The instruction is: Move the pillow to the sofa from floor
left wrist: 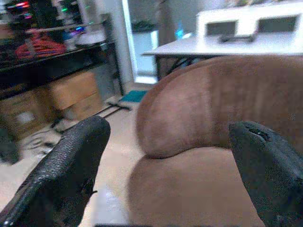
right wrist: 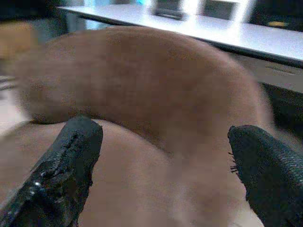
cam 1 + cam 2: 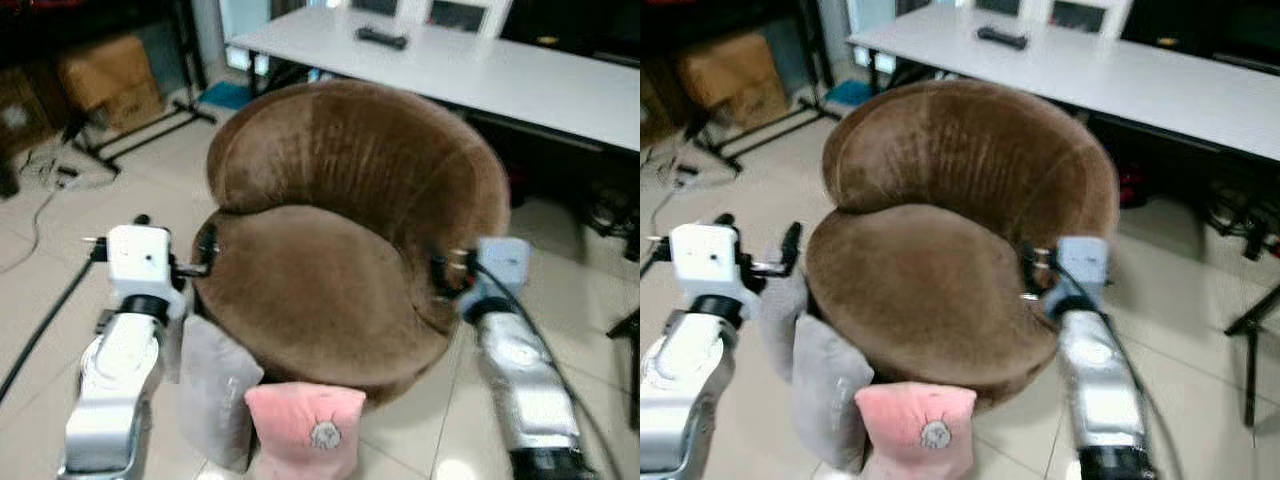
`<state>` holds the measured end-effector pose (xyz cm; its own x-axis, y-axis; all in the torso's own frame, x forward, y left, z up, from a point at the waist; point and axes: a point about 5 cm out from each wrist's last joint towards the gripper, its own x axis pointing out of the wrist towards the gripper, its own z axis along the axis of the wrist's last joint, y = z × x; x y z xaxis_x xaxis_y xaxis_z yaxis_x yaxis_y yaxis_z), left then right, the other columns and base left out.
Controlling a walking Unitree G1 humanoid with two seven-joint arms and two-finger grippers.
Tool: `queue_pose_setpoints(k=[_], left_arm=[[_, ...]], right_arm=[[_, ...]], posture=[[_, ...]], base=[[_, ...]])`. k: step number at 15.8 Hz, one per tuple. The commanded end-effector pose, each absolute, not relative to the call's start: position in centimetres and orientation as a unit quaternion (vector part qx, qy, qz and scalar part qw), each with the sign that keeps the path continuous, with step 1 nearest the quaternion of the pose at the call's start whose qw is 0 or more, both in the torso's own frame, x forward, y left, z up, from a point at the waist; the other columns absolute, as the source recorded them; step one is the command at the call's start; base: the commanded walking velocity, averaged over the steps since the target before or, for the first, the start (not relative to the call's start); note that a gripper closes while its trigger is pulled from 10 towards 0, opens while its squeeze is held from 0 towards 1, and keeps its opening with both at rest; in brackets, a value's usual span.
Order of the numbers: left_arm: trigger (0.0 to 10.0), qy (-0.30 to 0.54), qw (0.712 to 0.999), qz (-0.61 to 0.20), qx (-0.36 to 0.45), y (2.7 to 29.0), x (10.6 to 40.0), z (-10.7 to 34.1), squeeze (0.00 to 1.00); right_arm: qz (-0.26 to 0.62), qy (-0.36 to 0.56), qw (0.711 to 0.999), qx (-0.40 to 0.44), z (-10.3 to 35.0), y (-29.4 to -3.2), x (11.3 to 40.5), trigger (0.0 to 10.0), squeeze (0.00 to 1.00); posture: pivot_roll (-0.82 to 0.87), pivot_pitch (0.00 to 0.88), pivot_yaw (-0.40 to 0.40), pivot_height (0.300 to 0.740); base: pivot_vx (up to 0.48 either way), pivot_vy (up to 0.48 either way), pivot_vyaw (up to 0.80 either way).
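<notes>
A pink pillow [image 3: 305,430] with a small animal print stands on the floor, leaning against the front of the round brown sofa chair [image 3: 340,270]. A grey pillow [image 3: 215,395] leans beside it on its left. My left gripper [image 3: 207,248] is raised at the sofa's left edge, above the grey pillow. In the left wrist view its fingers [image 1: 71,165] are spread wide with nothing between them. My right gripper [image 3: 441,274] is at the sofa's right edge. It is also open and empty, with the seat showing between its fingers [image 2: 71,161].
A white table [image 3: 500,75] with a black remote [image 3: 382,38] stands behind the sofa. Cardboard boxes [image 3: 105,75], a stand's legs [image 3: 150,125] and floor cables [image 3: 45,175] lie at the back left. A dark stand leg [image 3: 625,330] is at the right.
</notes>
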<state>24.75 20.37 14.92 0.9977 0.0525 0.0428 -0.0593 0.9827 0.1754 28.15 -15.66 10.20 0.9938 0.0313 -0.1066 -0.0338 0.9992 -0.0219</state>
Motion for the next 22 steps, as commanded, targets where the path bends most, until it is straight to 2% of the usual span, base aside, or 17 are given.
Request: queue_pose_setpoints(k=[1,3,6,8,11,16,18,22], left_arm=[[10.0,-0.02,0.995,0.025,0.092,20.2,24.8,15.0,0.0],[10.0,-0.022,0.995,0.026,0.093,20.1,24.8,15.0,0.0],[10.0,-0.02,0.995,0.028,0.098,20.0,24.8,14.8,0.0],[10.0,-0.019,0.994,0.026,0.1,19.9,24.8,14.8,0.0],[10.0,-0.02,0.995,0.016,0.098,19.7,24.6,14.6,0.0],[10.0,-0.032,0.99,0.02,0.134,20.2,24.1,14.7,0.0],[10.0,-0.032,0.99,0.023,0.138,20.3,24.0,14.6,0.0],[10.0,-0.034,0.989,0.024,0.141,20.4,24.1,14.6,0.0]], right_arm=[[0.019,0.05,0.999,-0.012,10.4,-15.7,28.1,10.0,0.0],[0.051,0.048,0.996,-0.051,10.5,-15.2,28.1,10.0,0.0],[0.057,0.046,0.996,-0.045,10.6,-15.1,28.0,10.0,0.0],[0.035,0.056,0.998,-0.02,10.4,-15.6,28.2,10.0,0.0],[0.048,0.065,0.997,0.007,10.2,-15.7,28.0,10.0,0.0],[0.043,0.064,0.997,0.019,9.9,-15.8,27.7,10.0,0.0],[0.028,0.063,0.998,-0.013,9.8,-16.0,27.6,10.0,0.0],[0.03,0.057,0.998,0.013,10.1,-15.9,27.8,10.0,0.0]], posture=[[0.03,0.0,-0.03,0.74],[0.03,0.0,-0.032,0.74],[0.03,0.0,-0.034,0.74],[0.03,0.0,-0.035,0.74],[0.02,0.0,-0.039,0.74],[0.02,0.0,-0.045,0.69],[0.02,0.0,-0.046,0.67],[0.02,0.0,-0.047,0.631]], base=[[0.3,0.0,0.0],[0.135,0.0,0.4],[0.0,0.0,0.8],[0.0,0.0,0.0],[0.0,0.0,0.0],[0.0,0.0,0.0],[0.0,0.0,0.0],[0.0,0.0,0.0]])
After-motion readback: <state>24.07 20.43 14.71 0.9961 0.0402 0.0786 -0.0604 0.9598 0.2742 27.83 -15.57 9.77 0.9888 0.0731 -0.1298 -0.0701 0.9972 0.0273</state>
